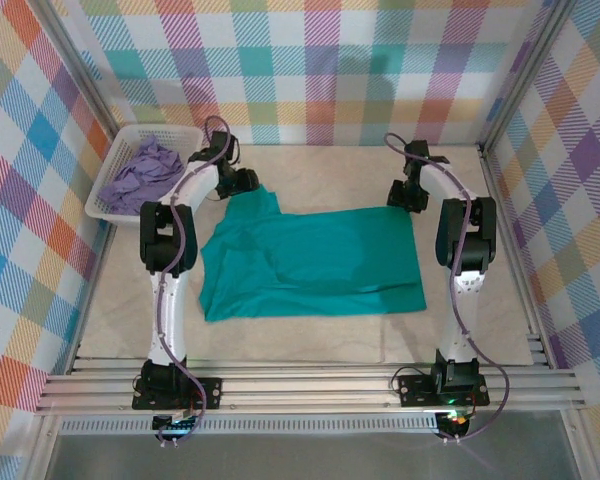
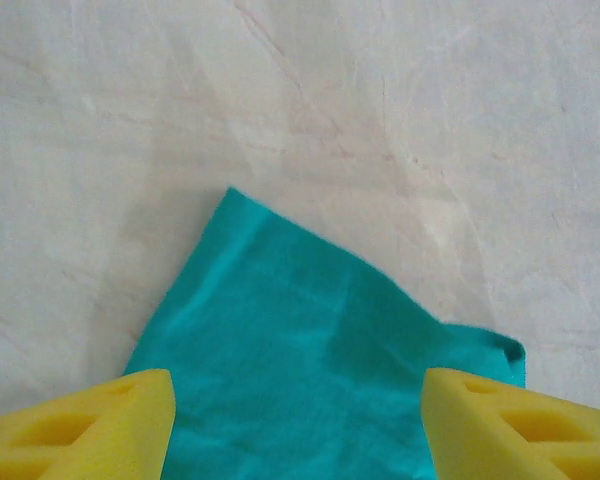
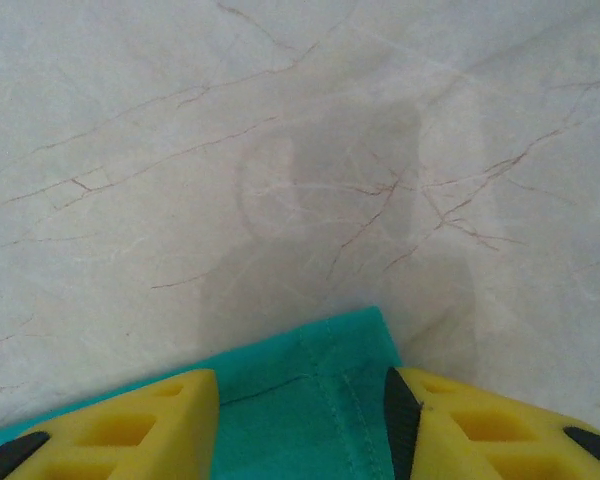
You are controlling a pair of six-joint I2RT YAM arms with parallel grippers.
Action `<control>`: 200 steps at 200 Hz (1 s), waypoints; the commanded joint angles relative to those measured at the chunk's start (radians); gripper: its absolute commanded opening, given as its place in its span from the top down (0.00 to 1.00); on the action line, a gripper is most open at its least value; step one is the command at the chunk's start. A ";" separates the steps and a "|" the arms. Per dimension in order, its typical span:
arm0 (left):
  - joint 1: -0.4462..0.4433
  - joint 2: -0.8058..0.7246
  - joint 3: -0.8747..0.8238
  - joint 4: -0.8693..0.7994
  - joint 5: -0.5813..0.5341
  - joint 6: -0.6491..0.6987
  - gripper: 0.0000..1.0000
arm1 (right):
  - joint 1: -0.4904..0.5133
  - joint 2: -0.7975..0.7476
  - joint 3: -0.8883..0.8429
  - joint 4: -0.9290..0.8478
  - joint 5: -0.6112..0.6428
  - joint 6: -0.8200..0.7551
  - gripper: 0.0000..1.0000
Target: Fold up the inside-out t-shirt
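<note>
Overhead, the teal-green t-shirt (image 1: 315, 262) lies spread flat on the marble-patterned table (image 1: 320, 165). Each arm reaches to one of its far corners, the left gripper (image 1: 243, 184) at the far-left one and the right gripper (image 1: 405, 194) at the far-right one, probably so both can lift that edge together for a fold. The white basket (image 1: 108, 212) holding the lavender garment (image 1: 145, 170) sits off to the outer side of the left jaws, apart from the shirt. In the left wrist view the yellow fingers (image 2: 80, 430) stand wide, and a pointed shirt corner (image 2: 300, 330) lies between them with nothing pinched. In the right wrist view the jaws are narrower yet apart, straddling a hemmed corner (image 3: 330, 400) that rests flat on the table, which looks like lining up for a pinch.
</note>
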 commanded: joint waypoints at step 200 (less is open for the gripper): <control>0.024 0.324 0.494 -0.217 0.018 0.065 0.57 | -0.012 0.101 0.126 -0.092 -0.044 -0.040 0.96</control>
